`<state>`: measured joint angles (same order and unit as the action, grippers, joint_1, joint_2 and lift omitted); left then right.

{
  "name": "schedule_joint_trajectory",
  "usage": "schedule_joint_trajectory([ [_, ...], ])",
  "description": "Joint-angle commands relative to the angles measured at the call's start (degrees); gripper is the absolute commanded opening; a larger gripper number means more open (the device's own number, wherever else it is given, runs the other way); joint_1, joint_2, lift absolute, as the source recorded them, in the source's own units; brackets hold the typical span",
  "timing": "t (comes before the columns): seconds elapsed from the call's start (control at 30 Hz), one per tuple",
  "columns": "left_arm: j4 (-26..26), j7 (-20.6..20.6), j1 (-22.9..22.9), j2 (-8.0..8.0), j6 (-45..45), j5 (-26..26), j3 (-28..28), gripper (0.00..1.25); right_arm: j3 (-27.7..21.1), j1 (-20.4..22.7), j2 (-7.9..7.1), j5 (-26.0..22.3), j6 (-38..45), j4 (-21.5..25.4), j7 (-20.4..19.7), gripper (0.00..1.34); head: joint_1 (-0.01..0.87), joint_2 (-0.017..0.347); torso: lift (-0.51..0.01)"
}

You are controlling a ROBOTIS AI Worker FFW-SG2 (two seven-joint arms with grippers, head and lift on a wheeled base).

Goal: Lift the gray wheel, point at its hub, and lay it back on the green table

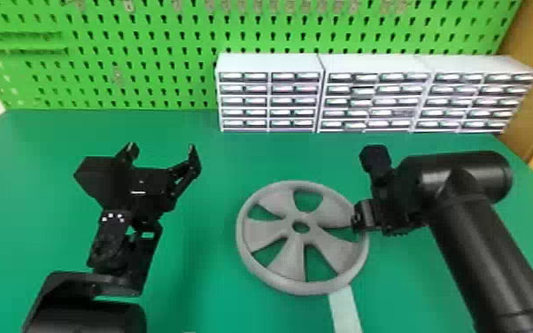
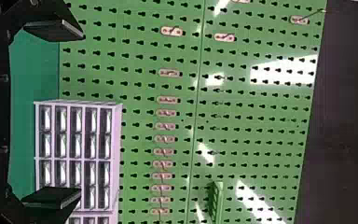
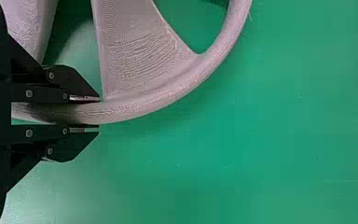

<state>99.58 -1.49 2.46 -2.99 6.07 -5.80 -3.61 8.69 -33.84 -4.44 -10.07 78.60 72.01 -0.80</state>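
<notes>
My right pincer [image 3: 99, 113] has the gray wheel [image 1: 274, 228] by its rim, fingers closed in on it, one poking through a gap between spokes and the other outside. From the head cam that's the wheel's 3 o'clock. The wheel is roughly flat over the green table [image 1: 210, 274], with a pale strip [image 1: 346, 310] peeking out near its 5 o'clock. Honestly can't tell if it's clear of the surface or touching.

I'd call this the lift-and-present step. Single-side grab on a big disc, so my guess is the 9 o'clock side wants to droop. I'd go up slow and straight, keep the wrist level, and not squeeze much harder, since the rim's curved and could roll between the pads. If it sags, set it down and regrab deeper.

Next out is the hub [image 1: 301, 217], which should face up where the pointer can reach it. My left pincer [image 1: 162, 149] sits off at the wheel's 10 o'clock, spread wide. I'd narrow it before pointing, come in toward the wheel's center, and stop short so it doesn't bump a spoke and twist the grip. Plenty of caution near the drawer units [image 1: 270, 95] at 12 too.
</notes>
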Motion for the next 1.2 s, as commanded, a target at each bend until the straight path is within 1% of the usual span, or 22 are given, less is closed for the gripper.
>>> schedule_joint_trajectory([
  [0.0, 0.0, 0.0, 0.1, 0.0, 0.0, 0.1, 0.0, 1.14, -1.1, 0.7, 0.04, -0.3, -0.4, 2.9, 0.0, 0.12, 0.692, 0.048, -0.093],
  [0.3, 0.0, 0.0, 0.1, 0.0, 0.0, 0.1, -0.1, 1.14, -3.4, 2.3, 0.04, -0.4, -0.7, 12.2, 0.0, 0.12, 0.692, 0.048, -0.093],
  [0.5, 0.0, 0.0, 0.2, 0.0, 0.0, 0.1, 0.0, 1.14, -4.4, 4.8, 0.04, -0.9, -5.5, 19.0, -0.1, 0.12, 0.692, 0.048, -0.093],
  [0.7, 0.0, 0.0, 0.2, 0.0, 0.0, 0.1, -0.1, 1.14, -5.8, 7.6, 0.22, -2.6, -12.4, 22.4, -0.1, 0.12, 0.692, 0.048, -0.093],
  [0.97, 0.0, 0.0, 0.2, 0.0, 0.0, 0.1, -0.1, 1.14, -7.3, 11.2, 0.31, -2.7, -21.4, 26.1, -0.1, 0.12, 0.692, 0.048, -0.093],
  [1.17, 0.0, 0.0, 0.4, 0.0, 0.0, -0.1, -0.1, 1.14, -8.8, 14.4, 0.92, -2.6, -29.9, 28.1, -0.1, 0.12, 0.692, 0.048, -0.093],
])
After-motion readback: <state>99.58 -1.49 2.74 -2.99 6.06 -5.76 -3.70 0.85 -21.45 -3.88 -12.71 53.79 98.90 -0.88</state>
